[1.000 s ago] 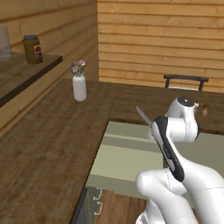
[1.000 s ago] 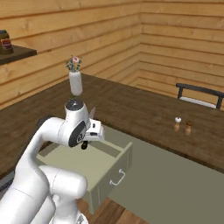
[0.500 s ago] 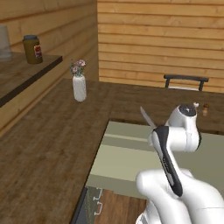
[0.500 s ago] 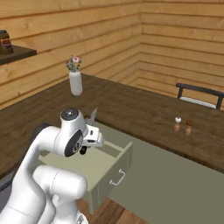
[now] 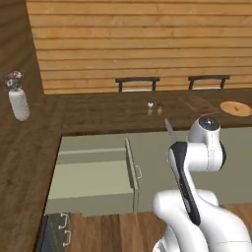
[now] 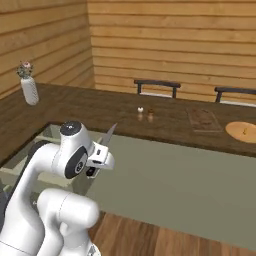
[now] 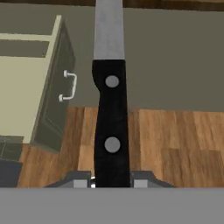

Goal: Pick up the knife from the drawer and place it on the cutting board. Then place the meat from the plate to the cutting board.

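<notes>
Hand view – gripper (image 7: 112, 181) clamped on knife (image 7: 111, 118) handle, drawer (image 7: 52, 92) open alongside.

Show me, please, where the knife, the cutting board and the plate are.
knife (image 7: 111, 127): hand view, black handle.
cutting board (image 6: 203, 119): right base view, its top face.
plate (image 6: 241, 129): right base view, bare part near the middle.

The knife (image 7: 111, 118) runs straight up the middle of the hand view, black handle with two silver rivets low, grey blade reaching the top edge. Its pointed blade pokes up mid-frame in the left base view. The drawer (image 5: 93, 172) stands pulled open at lower left, pale green. The cutting board (image 6: 204, 119) lies flat at right on the dark counter, the tan plate (image 6: 242, 130) just beside it.
</notes>
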Controlling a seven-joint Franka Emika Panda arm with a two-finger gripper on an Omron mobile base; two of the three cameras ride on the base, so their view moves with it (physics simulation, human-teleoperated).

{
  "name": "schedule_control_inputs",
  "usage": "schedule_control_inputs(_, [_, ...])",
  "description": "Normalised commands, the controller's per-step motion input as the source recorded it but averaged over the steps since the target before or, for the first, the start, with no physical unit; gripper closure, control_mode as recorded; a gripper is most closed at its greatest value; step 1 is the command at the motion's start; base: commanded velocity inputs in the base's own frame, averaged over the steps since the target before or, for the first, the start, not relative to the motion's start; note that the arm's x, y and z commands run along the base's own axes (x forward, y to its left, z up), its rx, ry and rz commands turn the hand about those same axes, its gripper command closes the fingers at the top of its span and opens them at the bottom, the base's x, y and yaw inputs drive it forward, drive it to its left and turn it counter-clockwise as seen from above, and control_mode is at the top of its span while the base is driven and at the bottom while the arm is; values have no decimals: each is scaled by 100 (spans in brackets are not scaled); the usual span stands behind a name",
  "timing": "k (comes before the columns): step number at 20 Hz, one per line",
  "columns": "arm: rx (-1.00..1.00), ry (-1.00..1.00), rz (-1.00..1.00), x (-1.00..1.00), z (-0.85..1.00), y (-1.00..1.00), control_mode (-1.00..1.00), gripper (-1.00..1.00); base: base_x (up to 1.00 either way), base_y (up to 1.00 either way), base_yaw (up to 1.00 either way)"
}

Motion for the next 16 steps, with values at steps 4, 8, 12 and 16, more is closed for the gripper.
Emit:
schedule_control_inputs(4, [0, 0, 0, 0, 0, 0, 100, 100, 26, -100, -32])
schedule_control_inputs(8, [0, 0, 0, 0, 0, 0, 100, 100, 49, -100, -2])
schedule_control_inputs(12, [0, 0, 0, 0, 0, 0, 100, 100, 72, -62, 8])
schedule_control_inputs(16, [0, 0, 0, 0, 0, 0, 100, 100, 67, -36, 12])
